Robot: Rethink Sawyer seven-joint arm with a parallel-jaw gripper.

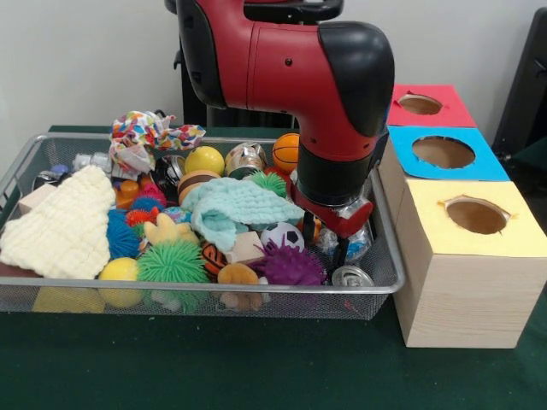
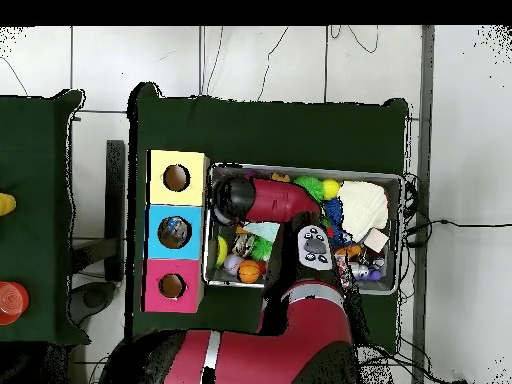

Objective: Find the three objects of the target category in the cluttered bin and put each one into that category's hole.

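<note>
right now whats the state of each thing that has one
gripper: down in the bin, fingers apart, nothing clearly held
bin: full of clutter
can: standing upright just in front of the gripper
yellow box: hole open
blue box: something shows in its hole
red box: hole open

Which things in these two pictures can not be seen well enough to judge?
- Gripper, front view: its tips sink among the toys in the wire bin, so whether the jaws hold anything is unclear.
- Gripper, overhead view: hidden under the arm.
- Blue box, overhead view: something shows in its hole, too small to identify.
- Bin's far right corner, front view: the arm covers it.
</note>
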